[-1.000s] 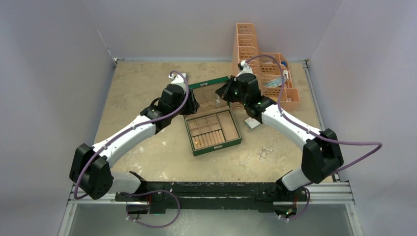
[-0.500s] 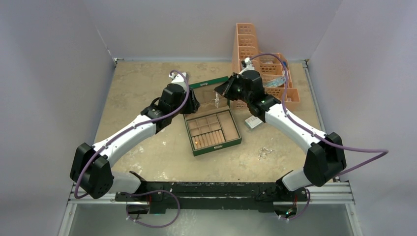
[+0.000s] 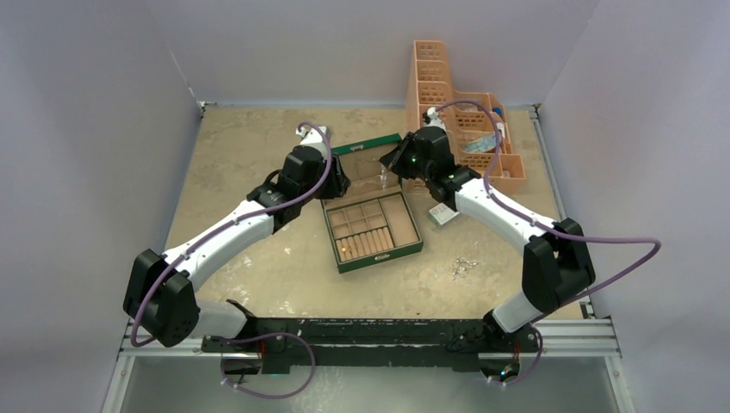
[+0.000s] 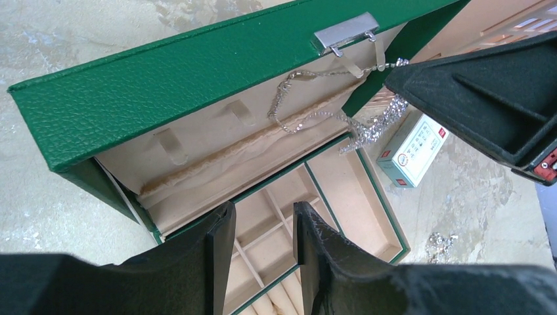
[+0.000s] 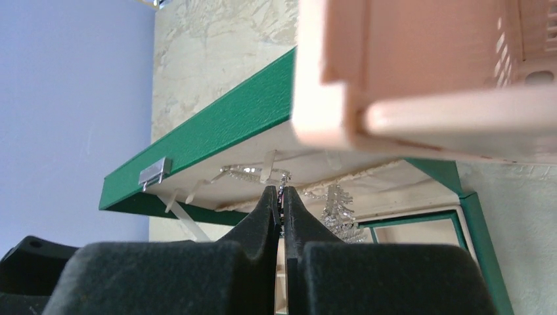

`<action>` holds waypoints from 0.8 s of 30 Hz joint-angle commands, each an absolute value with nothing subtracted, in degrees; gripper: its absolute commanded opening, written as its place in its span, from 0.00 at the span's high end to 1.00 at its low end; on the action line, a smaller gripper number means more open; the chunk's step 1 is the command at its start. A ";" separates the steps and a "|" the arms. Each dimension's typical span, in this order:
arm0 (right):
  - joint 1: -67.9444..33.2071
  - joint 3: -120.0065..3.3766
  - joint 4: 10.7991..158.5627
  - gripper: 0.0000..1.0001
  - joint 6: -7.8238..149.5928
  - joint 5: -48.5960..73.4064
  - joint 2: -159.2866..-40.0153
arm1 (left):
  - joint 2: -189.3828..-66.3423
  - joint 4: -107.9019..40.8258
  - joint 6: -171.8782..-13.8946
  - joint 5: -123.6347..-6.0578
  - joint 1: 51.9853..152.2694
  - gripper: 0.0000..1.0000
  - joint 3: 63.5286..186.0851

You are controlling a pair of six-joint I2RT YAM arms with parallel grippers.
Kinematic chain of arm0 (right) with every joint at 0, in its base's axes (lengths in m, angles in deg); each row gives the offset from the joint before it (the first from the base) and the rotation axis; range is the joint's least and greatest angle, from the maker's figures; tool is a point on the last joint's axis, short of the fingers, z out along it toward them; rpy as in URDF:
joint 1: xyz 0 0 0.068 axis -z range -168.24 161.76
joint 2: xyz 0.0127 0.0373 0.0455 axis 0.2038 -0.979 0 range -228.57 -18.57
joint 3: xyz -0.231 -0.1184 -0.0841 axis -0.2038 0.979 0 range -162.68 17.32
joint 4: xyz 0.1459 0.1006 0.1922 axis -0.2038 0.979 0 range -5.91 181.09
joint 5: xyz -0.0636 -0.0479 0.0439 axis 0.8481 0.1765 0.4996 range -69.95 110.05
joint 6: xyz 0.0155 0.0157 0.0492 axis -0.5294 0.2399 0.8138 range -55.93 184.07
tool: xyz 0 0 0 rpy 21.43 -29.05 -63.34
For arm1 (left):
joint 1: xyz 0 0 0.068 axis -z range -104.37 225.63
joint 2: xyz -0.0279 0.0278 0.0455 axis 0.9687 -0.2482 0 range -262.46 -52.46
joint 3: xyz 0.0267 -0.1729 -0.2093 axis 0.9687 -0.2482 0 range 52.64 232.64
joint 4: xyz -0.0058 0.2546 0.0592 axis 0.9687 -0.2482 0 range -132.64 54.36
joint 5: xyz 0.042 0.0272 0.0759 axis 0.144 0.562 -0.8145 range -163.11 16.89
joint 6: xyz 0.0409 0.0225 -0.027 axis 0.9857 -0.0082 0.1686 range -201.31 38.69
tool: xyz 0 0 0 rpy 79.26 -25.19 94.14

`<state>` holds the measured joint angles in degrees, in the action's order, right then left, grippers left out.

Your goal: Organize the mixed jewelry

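Note:
The green jewelry box [image 3: 380, 257] stands open with its lid [image 4: 177, 85] upright. A silvery chain [image 4: 309, 118] with a sparkling pendant [image 4: 374, 128] drapes across the lid's beige lining by the strap hooks. My right gripper [image 5: 281, 191] is shut on that chain [image 5: 249, 172] just under the lid [image 5: 223, 128], and its pendant [image 5: 338, 213] hangs beside the fingers. My left gripper [image 4: 264, 216] is open over the tray's compartments near the hinge, with nothing between its fingers. More small silvery pieces [image 3: 465, 267] lie on the table to the right. A gold speck [image 3: 347, 249] sits in the ring rolls.
A small white card box [image 3: 442, 215] with red print lies just right of the green box. Peach plastic baskets [image 3: 448, 95] stand at the back right, close above my right gripper [image 3: 393, 162]. Grey walls close in the table on three sides.
The right arm's elbow has swung out and back while its gripper has stayed at the lid, still shut on the chain. The left arm has not moved.

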<state>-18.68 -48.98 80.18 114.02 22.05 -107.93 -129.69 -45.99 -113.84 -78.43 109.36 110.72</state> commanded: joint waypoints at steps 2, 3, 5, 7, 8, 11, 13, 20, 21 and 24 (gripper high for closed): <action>-17.26 -47.09 81.32 1.00 117.20 25.11 -110.32 | -129.80 -43.72 -115.05 -79.15 108.72 0.62 113.55; -17.17 -46.84 81.17 1.00 117.24 25.06 -110.66 | -129.88 -43.70 -115.03 -79.09 108.72 0.63 113.55; -17.16 -46.53 80.94 1.00 117.12 24.80 -111.05 | -130.04 -43.73 -114.98 -79.00 108.72 0.62 113.55; -17.16 -46.24 80.68 1.00 116.04 24.18 -110.85 | -130.15 -43.51 -115.02 -78.88 108.74 0.62 113.55; -17.17 -45.85 79.90 1.00 115.41 24.16 -110.17 | -130.15 -43.35 -114.97 -78.90 108.74 0.62 113.42; -17.24 -44.58 74.97 0.99 110.98 25.08 -107.70 | -130.24 -42.22 -114.74 -78.77 108.76 0.62 112.97; -17.33 -44.56 73.57 0.98 108.23 24.62 -106.58 | -130.28 -40.40 -114.00 -78.50 108.71 0.62 112.41; -18.89 -47.96 74.28 0.99 99.14 26.44 -105.35 | -132.35 -35.47 -102.43 -74.11 108.72 0.62 112.34; -19.36 -48.31 74.39 0.99 98.28 27.05 -105.18 | -132.61 -34.13 -100.67 -73.63 108.70 0.61 112.13; -20.54 -49.01 74.51 0.99 96.26 27.87 -104.81 | -132.96 -32.92 -96.06 -73.37 108.84 0.60 111.39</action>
